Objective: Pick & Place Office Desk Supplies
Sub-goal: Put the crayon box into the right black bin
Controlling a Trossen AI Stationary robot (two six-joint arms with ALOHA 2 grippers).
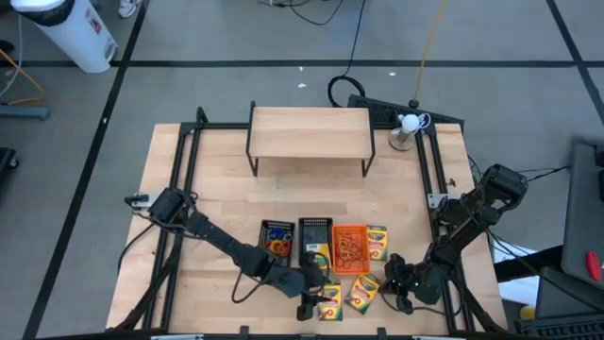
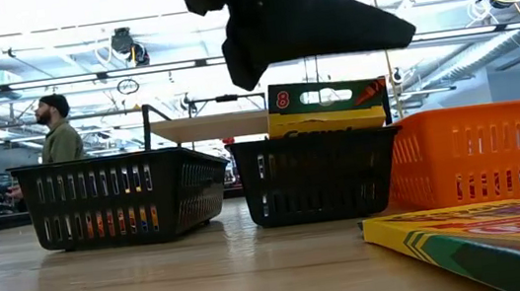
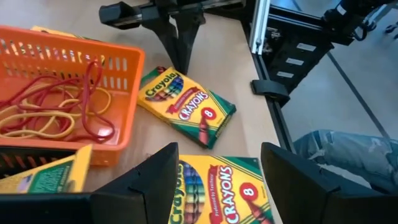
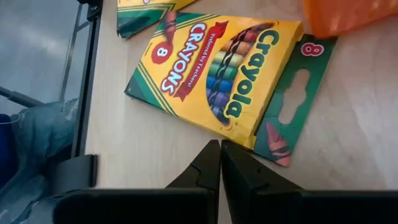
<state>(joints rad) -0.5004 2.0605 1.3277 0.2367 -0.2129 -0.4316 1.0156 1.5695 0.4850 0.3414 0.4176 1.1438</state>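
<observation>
Yellow-and-green crayon boxes lie along the bottom centre of the high view, nearest the table's front edge. The left gripper hangs over the frontmost crayon box; in the left wrist view its fingers stand apart on either side of that box, not yet touching it as far as can be told. A second crayon box lies flat just beyond it, and in the high view a third lies beside the orange tray. At the lower right of the high view the right gripper rests low with its fingers pressed together, holding nothing; in its own wrist view the second box lies flat just ahead of it.

Farther back, in the middle of the high view, three mesh trays stand in a row: a black tray on the left, a second black tray in the middle with a crayon box standing up in it, and the orange one on the right, where red and yellow rubber bands lie tangled. Beyond them, in the upper centre, stands a wooden shelf.

The step in hand appears to be the pick of the front box. The next move likely calls for lowering until the fingers straddle the box's sides, closing squarely, then lifting clear of its neighbour before carrying it to a tray.
</observation>
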